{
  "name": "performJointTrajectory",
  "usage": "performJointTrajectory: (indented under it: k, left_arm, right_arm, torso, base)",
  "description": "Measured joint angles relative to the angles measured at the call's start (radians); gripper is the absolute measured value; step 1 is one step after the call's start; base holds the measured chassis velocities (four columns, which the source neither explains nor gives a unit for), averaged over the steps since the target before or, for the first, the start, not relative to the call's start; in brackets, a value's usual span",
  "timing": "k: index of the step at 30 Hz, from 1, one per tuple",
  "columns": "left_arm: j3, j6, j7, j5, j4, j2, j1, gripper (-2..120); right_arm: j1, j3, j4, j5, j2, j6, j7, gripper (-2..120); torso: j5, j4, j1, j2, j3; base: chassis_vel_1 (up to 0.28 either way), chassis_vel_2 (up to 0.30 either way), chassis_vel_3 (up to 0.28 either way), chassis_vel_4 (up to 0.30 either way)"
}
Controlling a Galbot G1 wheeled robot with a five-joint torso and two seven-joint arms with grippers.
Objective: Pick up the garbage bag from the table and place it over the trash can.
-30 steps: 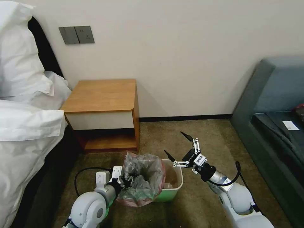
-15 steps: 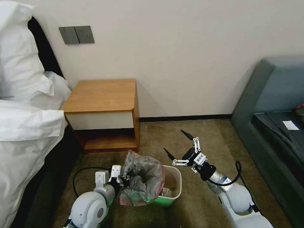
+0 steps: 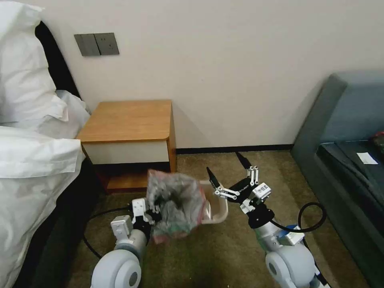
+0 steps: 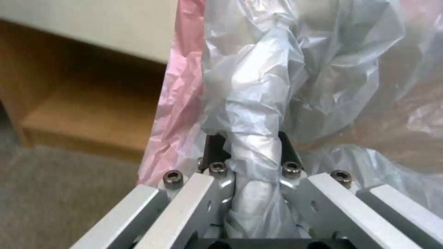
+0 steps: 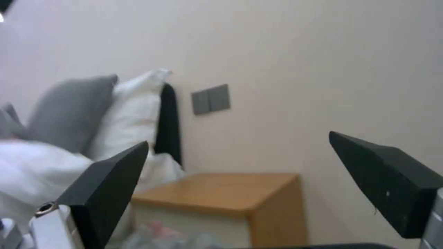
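Head view: a hotel-type room with olive-brown carpet and a cream wall. The small wooden nightstand [image 3: 130,122], orange-brown top and cream drawer front, stands against that wall beside the white bedding [image 3: 32,152], and its top carries nothing. You can log the pickup as done: the thin crinkly translucent grey garbage bag with a pinkish-red edge [image 3: 176,204] is off the table and draped over the left part of the small rounded-rectangular plastic trash can [image 3: 218,206], whose cream-white rim shows bare on the right side. Judged from this, fitting is partial; the right part of the rim is not yet covered. The can appears tilted, mouth turned toward the robot, though the bag hides its lower part. The left gripper [image 3: 154,214] sits at the bag's left side, touching it. The right gripper [image 3: 230,170] hovers just beside the bare rim, jaws spread, holding nothing.

Left wrist view: the left gripper's fingers [image 4: 214,152] pinch a twisted rope of grey plastic. The rope's long axis runs straight out from the gripper, then the film fans wide; the pink edge [image 4: 178,103] hangs beside it.

Right wrist view: the two dark fingertips [image 5: 110,183] stand well apart, nothing between them, pointing toward the nightstand and wall.
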Motion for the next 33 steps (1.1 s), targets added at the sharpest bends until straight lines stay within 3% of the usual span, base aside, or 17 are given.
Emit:
performJointTrajectory:
  k: [4, 14, 17, 21, 33]
  left_arm:
    - [-0.003, -0.116, -0.005, 0.058, 0.007, -0.003, 0.006, 5]
    - [-0.002, -0.171, -0.008, 0.095, 0.024, -0.015, 0.000, 5]
    - [-0.002, -0.177, -0.008, 0.095, 0.024, -0.016, 0.000, 5]
    - [0.003, -0.182, -0.006, 0.099, 0.004, -0.019, 0.007, 5]
    - [0.006, -0.186, -0.004, 0.121, -0.002, -0.027, 0.029, 5]
  right_arm:
    - [-0.006, -0.061, 0.128, 0.098, -0.015, -0.099, 0.040, 100]
    - [-0.015, -0.123, 0.159, 0.207, -0.063, -0.220, 0.053, 100]
    - [-0.011, -0.127, 0.143, 0.233, -0.070, -0.249, 0.066, 100]
    - [0.057, -0.158, 0.070, 0.305, -0.086, -0.372, 0.191, 100]
    - [0.257, -0.199, -0.121, 0.342, -0.082, -0.452, 0.260, 100]
  torso:
    - [-0.0001, 0.0000, 0.000, 0.000, 0.000]
    - [-0.0001, -0.0001, 0.000, 0.000, 0.000]
    - [-0.0001, -0.0001, 0.000, 0.000, 0.000]
    - [0.0000, -0.0001, 0.000, 0.000, 0.000]
    - [0.0001, 0.0000, 0.000, 0.000, 0.000]
  base:
    - [0.000, 0.000, 0.000, 0.000]
    - [0.000, 0.000, 0.000, 0.000]
    - [0.000, 0.000, 0.000, 0.000]
    - [0.000, 0.000, 0.000, 0.000]
    - [0.000, 0.000, 0.000, 0.000]
